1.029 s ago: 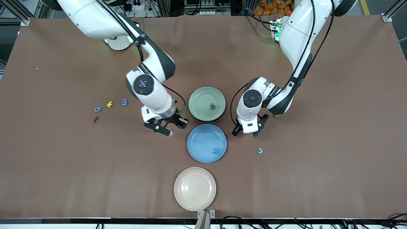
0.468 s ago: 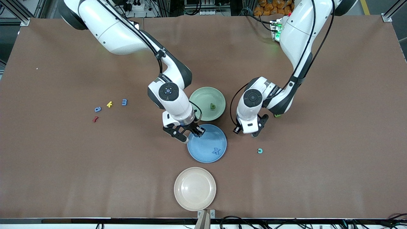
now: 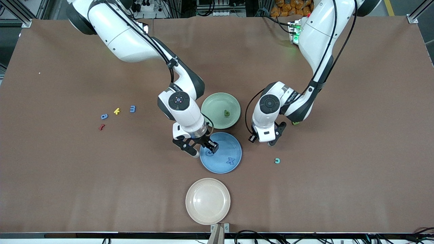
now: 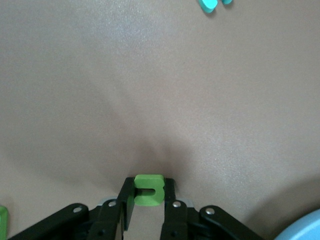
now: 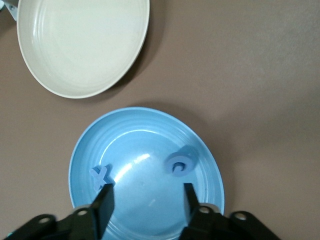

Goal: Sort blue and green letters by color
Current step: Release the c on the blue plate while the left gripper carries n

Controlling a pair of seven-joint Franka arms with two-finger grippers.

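My left gripper (image 4: 149, 194) is shut on a leaf-green letter (image 4: 149, 189), low over the table beside the green plate (image 3: 213, 104); the front view shows this gripper (image 3: 266, 140) but hides its letter. One green letter (image 3: 227, 113) lies in the green plate. Over the blue plate (image 3: 237, 149) my right gripper (image 3: 204, 150) hangs open with nothing between its fingers (image 5: 105, 200). In that blue plate (image 5: 145, 135) lie a blue x (image 5: 101, 175) and a round blue letter (image 5: 180, 164). Two more blue letters (image 3: 104, 116) (image 3: 132, 108) lie toward the right arm's end.
A teal letter (image 3: 277, 160) lies nearer the front camera than my left gripper. A yellow k (image 3: 117, 111) and a dark red letter (image 3: 101, 127) lie by the loose blue letters. A cream plate (image 3: 208, 201) sits by the table's front edge. Something green (image 3: 296, 123) shows under the left arm.
My right arm swung from beside the plates to over the blue plate and let go of the round blue letter, which now lies in it. My left gripper closed on the green letter.
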